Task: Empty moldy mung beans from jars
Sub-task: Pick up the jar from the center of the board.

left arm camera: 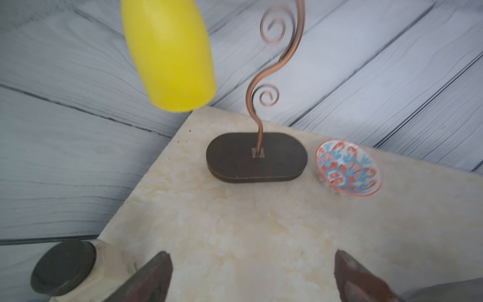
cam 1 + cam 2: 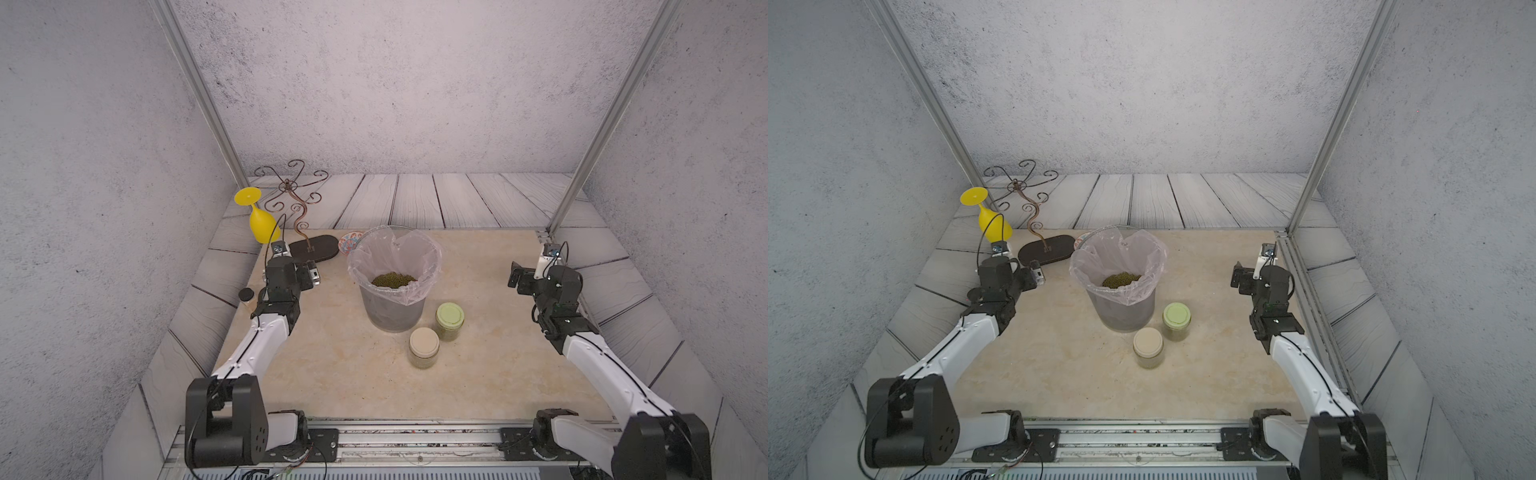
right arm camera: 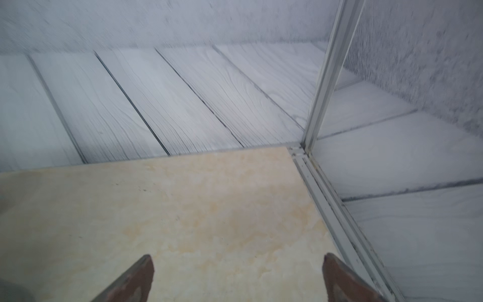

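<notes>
Left fingers (image 1: 146, 279) and right fingers (image 3: 133, 282) gape empty; beige-lidded jar (image 2: 424, 348) and green-lidded jar (image 2: 449, 322) stand beside the bin (image 2: 392, 316).

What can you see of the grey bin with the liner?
The grey bin stands upright on the table, round, tapering downward, translucent-looking plastic. A clear plastic liner folds over its rim, crumpled, standing high at the back. Olive-green mung beans heap inside. The green-lidded jar and beige-lidded jar stand close in front, contact unclear.
</notes>
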You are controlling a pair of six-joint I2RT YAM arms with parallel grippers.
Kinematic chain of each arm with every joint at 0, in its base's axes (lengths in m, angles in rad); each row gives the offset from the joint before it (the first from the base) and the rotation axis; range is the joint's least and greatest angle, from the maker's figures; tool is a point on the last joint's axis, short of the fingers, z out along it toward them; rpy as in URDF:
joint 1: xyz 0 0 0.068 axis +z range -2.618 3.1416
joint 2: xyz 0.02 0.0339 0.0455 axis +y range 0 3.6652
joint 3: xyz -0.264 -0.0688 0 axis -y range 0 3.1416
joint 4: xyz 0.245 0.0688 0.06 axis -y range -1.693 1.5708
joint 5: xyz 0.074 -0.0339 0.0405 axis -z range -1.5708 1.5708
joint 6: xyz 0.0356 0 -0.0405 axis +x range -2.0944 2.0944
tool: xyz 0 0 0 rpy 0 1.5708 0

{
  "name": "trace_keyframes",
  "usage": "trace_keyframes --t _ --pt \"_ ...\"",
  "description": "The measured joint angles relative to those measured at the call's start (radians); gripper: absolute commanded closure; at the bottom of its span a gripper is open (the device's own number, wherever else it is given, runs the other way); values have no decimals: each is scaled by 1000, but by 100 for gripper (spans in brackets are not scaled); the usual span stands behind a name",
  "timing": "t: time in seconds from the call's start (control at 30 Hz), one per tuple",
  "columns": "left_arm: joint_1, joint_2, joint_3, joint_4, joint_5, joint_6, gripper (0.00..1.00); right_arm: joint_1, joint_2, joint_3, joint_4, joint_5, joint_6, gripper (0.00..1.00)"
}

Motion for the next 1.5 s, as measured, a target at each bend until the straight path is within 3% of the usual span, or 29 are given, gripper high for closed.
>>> trace_keyframes --t 0.13,0.2,0.37,0.47,0.73,0.97,1.2,1.5 --pt "-42 -86 76 -201 113 -82 2 96 -154 17 -186 -45 23 0" --pt "-127 -124 97 -299 137 -97 2 172 -185 17 -268 -57 38 0" --pt "-447 -219 122 -502 168 -113 2 410 -176 23 -448 -79 86 1" --pt "-553 -269 137 -610 185 -114 2 486 -160 30 -521 -90 117 1" --pt "-723 -356 166 -789 231 -110 2 602 -161 30 -599 -109 177 1" --pt "-965 -197 166 -783 178 -95 2 620 -146 32 -626 -114 206 1" --pt "-1045 -4 196 -725 108 -68 2 620 -118 32 -667 -85 218 1" --pt "-1059 109 243 -612 85 3 2 620 -109 28 -678 -50 221 1"
